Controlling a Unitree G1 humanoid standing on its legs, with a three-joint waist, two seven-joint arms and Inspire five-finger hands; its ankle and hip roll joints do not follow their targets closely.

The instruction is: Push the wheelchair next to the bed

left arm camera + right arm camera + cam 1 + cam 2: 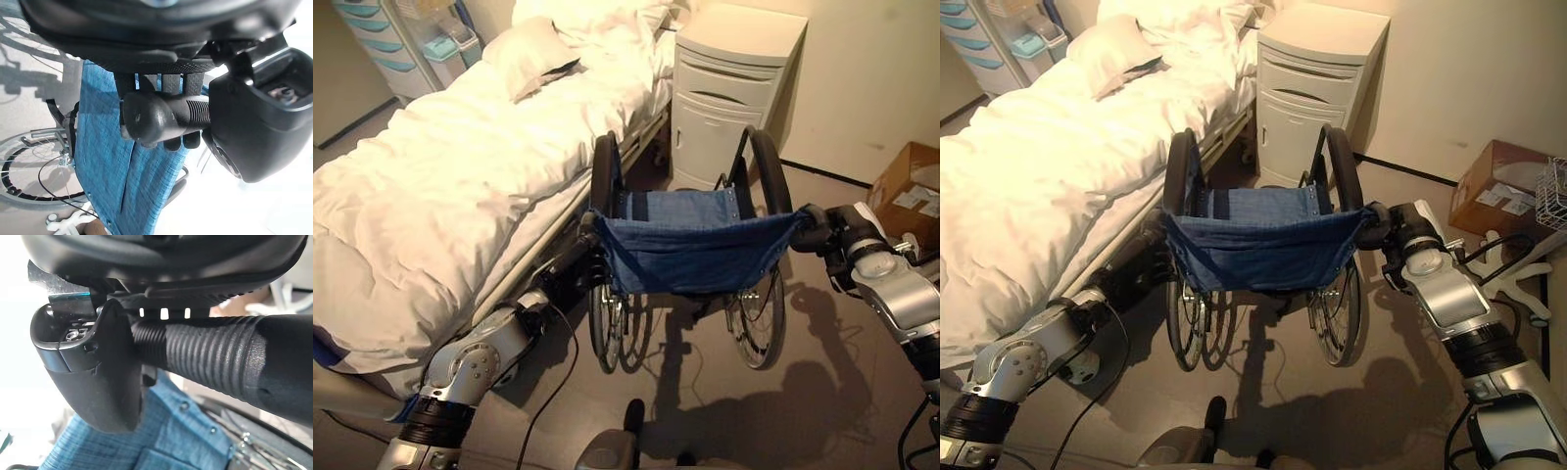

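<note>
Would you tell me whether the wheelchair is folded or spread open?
Spread open: the wheelchair has its blue backrest cloth stretched between the handles, wheels apart.

One wheelchair [690, 255], one bed [460, 186], one cabinet [729, 88], perhaps two pillows [533, 54].

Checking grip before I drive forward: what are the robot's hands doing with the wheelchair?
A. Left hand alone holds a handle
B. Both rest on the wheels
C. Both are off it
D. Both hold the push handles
D: the left hand and the right hand each curl round a ribbed push handle of the wheelchair.
</note>
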